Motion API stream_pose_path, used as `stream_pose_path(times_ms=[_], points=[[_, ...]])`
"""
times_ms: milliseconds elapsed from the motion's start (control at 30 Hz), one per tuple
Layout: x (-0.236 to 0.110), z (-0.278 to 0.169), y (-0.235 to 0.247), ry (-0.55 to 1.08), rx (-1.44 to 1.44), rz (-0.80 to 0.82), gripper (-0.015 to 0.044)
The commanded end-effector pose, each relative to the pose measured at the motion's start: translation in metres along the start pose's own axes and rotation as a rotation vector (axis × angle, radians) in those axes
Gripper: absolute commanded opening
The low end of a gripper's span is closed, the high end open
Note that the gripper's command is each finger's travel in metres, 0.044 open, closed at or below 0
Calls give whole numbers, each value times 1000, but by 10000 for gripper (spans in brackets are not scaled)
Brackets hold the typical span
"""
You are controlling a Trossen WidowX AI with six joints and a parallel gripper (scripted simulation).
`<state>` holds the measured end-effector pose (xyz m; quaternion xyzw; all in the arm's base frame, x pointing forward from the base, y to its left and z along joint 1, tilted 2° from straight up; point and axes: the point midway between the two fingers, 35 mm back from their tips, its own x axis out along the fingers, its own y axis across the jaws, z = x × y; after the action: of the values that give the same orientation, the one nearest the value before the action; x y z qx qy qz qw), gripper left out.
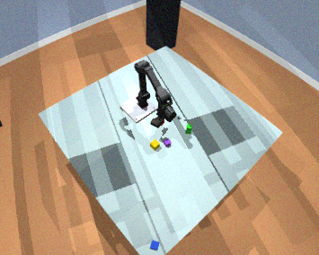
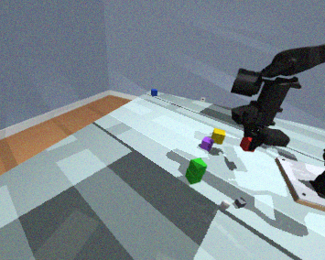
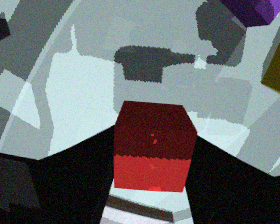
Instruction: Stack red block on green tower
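1. Far left in the exterior view, a small blue cube [image 2: 154, 92] sits alone at the far edge of the table [image 2: 81, 165], well out of play.
2. Moving right, here's the green tower [image 2: 196, 170], two blocks high, upright, untouched.
3. Next the purple cube [image 2: 207, 144] and yellow cube [image 2: 218, 135], side by side, bystanders between tower and arm.
4. And the action: the gripper [image 2: 250, 143] is clamped on the red block [image 2: 246, 144]! The wrist view shows it squeezed between both dark fingers, seemingly lifted just off the table, its shadow cast ahead.
5. Grasp looks done, then. What's left is the hard part: carry it over to the tower, which stands well apart, lower it squarely on top, and release without a nudge.
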<state>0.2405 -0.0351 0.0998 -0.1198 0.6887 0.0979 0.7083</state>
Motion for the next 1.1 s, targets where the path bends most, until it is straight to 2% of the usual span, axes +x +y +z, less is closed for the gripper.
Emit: stream_pose_path(times_ms=[0, 233, 533, 1067], points=[[-19, 2, -1, -13, 3, -3, 0], [-48, 1, 0, -13, 3, -3, 0], [-51, 3, 0, -13, 3, -3, 0], [-62, 77, 21, -19, 4, 0, 0]])
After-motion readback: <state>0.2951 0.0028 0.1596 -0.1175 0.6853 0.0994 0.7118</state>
